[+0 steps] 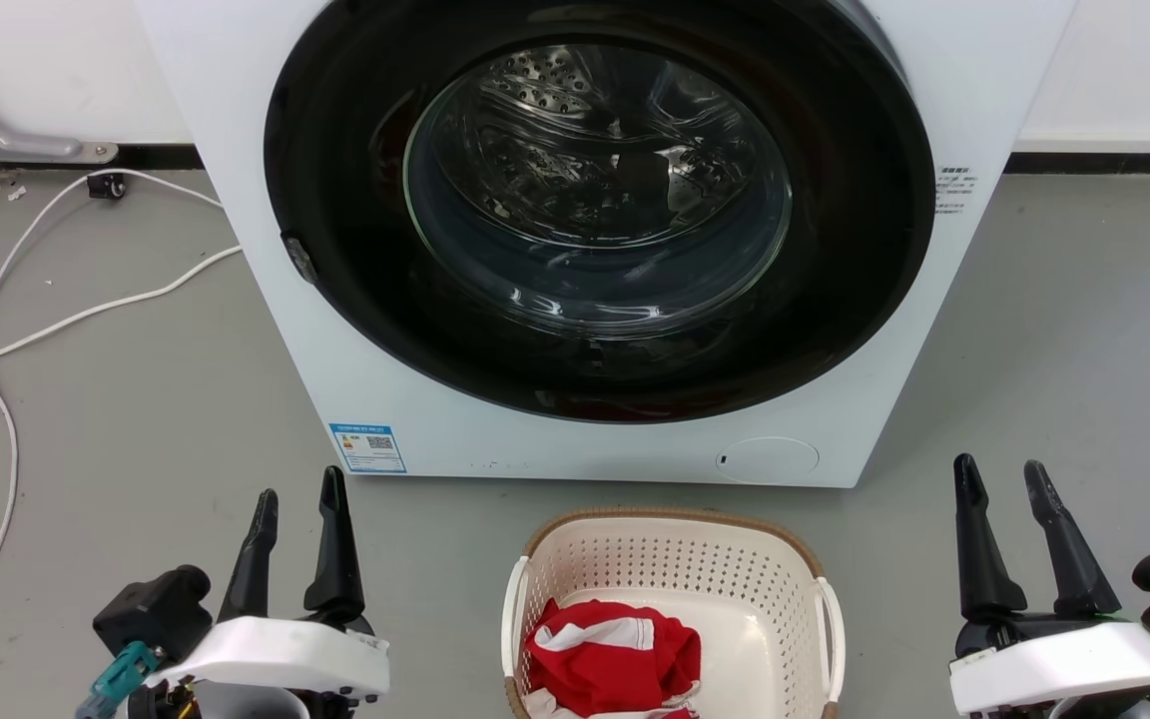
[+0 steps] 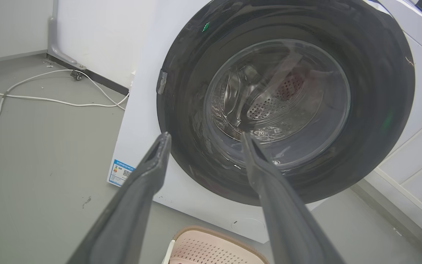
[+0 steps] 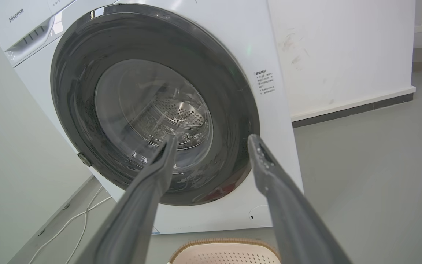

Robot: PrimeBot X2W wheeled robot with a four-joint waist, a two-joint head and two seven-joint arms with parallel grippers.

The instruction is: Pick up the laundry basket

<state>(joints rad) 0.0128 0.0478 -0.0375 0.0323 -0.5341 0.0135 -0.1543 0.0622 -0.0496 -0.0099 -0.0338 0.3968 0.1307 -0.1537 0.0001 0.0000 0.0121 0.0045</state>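
Left gripper (image 1: 299, 486): near left, low, two dark fingers (image 2: 137, 198) pointing toward far side. Jaws apart, empty. Outer finger leans slightly right, inner one stands straighter. Left wrist casing (image 1: 286, 654) white, behind fingers at near edge, black block on its left side.

Right gripper (image 1: 999, 465): near right, mirrored pose, fingers pointing far, both tilted slightly left. Jaws apart, empty. Right wrist casing (image 1: 1064, 664) white, at near edge, black block on its right side.

Grippers roughly level, well apart. In both wrist views, fingers spread in narrow V, tips free.
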